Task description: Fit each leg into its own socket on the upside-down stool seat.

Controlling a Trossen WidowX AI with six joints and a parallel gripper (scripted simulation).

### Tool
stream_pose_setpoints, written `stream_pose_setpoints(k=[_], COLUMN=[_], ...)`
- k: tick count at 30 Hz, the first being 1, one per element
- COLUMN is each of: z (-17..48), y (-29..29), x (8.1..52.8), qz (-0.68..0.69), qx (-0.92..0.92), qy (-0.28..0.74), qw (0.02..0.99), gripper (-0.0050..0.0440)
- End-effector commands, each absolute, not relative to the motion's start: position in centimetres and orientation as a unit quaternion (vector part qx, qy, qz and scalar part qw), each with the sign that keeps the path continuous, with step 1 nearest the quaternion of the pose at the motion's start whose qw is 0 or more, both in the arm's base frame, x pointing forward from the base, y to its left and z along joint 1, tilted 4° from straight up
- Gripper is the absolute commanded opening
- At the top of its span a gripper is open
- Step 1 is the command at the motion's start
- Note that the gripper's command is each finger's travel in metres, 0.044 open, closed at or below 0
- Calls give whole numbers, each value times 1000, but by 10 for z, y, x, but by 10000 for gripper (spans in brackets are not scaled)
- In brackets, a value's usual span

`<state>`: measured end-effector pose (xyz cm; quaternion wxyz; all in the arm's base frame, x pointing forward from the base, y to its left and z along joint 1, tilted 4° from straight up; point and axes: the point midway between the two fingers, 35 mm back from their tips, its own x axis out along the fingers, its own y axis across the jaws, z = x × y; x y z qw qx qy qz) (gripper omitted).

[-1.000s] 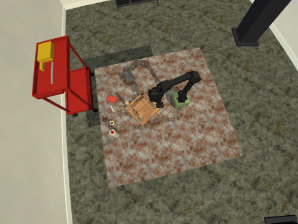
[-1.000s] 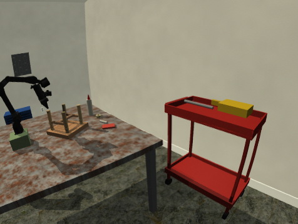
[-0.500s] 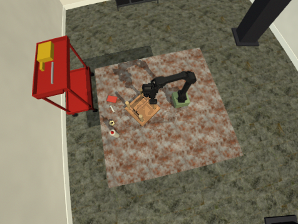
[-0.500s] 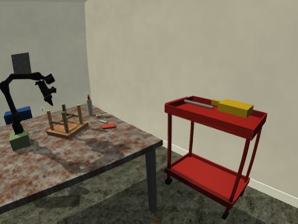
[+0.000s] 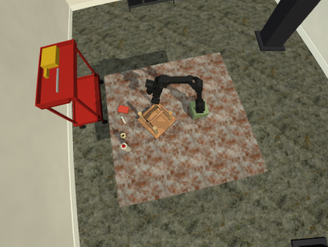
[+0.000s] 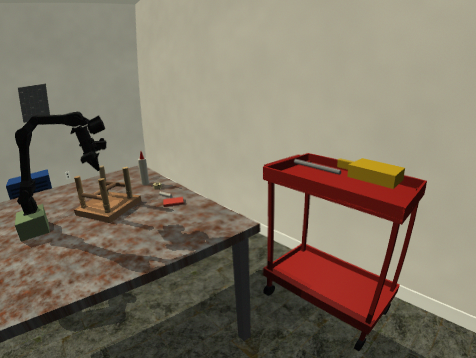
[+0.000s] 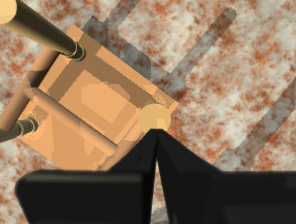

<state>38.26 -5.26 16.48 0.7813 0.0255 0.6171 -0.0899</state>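
Observation:
The wooden stool (image 5: 156, 120) lies upside down on the table with its square seat flat and its legs pointing up; it also shows in the side view (image 6: 106, 197). Rungs join the legs. In the wrist view the seat (image 7: 95, 110) fills the left half, with the round end of one leg (image 7: 155, 119) just ahead of my fingertips. My gripper (image 7: 156, 134) is shut with nothing between the fingers. It hangs a little above that leg's top, as the side view (image 6: 93, 163) shows, and it stands over the stool's far corner in the overhead view (image 5: 156, 100).
Left of the stool lie a red block (image 5: 123, 109), a small white stick (image 5: 123, 119), a small ring-shaped part (image 5: 121, 134) and a glue bottle (image 5: 125, 146). My green base (image 5: 198, 110) stands to the right. A red cart (image 5: 65, 81) stands beside the table.

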Motion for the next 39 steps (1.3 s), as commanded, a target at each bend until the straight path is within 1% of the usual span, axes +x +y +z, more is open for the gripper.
stream_pose_setpoints(k=[1,9,39], z=[164,141,117], y=[-54,-55,-57], x=[385,383,384], qz=[-90,-90,-90], qx=[23,23,23], qy=[618,618,618], qw=[781,781,781], gripper=[0,0,0])
